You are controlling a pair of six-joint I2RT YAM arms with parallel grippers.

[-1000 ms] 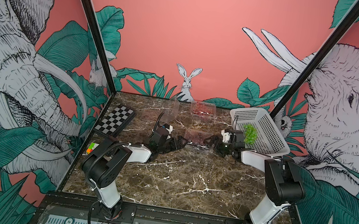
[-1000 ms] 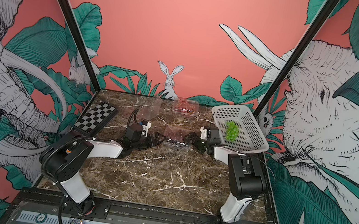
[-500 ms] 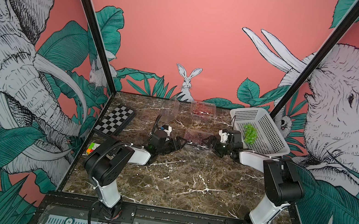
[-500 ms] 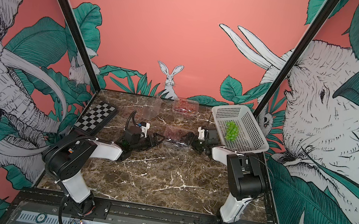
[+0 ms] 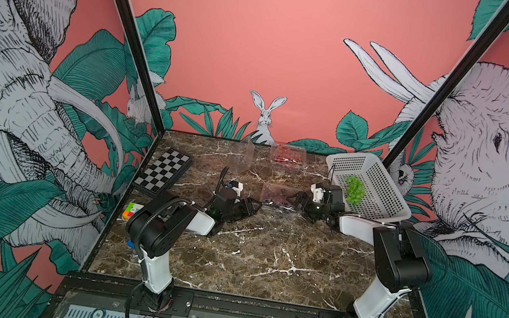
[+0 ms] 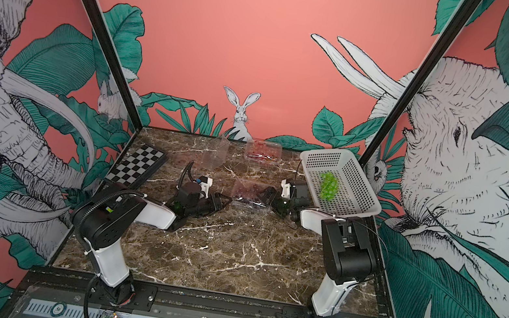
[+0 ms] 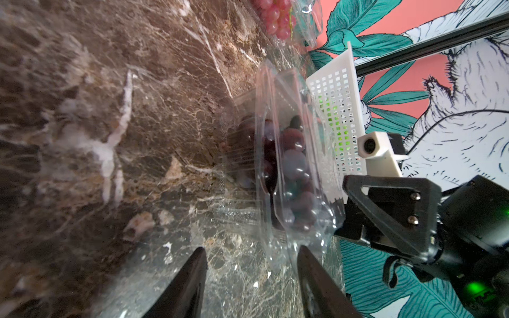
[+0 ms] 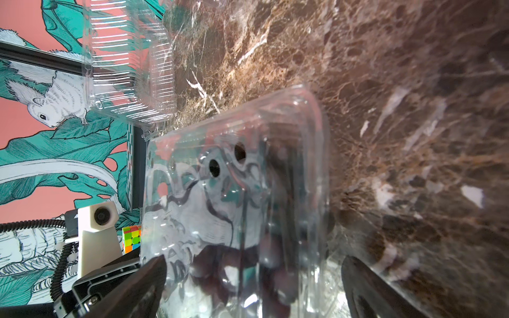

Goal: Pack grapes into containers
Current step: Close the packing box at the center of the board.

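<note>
A clear container (image 5: 276, 197) holding dark purple grapes (image 7: 293, 165) lies on the marble between my two grippers. In both top views my left gripper (image 5: 251, 204) points at its left end. In the left wrist view that gripper (image 7: 250, 265) has its jaws partly apart, and the container's clear rim (image 7: 278, 247) lies against one finger (image 7: 311, 275). My right gripper (image 8: 256, 278) stands wide open astride the other end of the container (image 8: 237, 192). A shut container of red grapes (image 5: 288, 154) sits at the back. Green grapes (image 5: 353, 190) lie in the white basket (image 5: 379, 185).
An empty clear container (image 5: 242, 160) stands with its lid up at the back, left of the red grapes. A folded chessboard (image 5: 164, 170) and a coloured cube (image 5: 132, 210) lie along the left wall. The basket leans at the back right.
My left gripper's jaws have narrowed a good deal at the container's left end. The right gripper has stayed wide open, and both arms have barely shifted.
</note>
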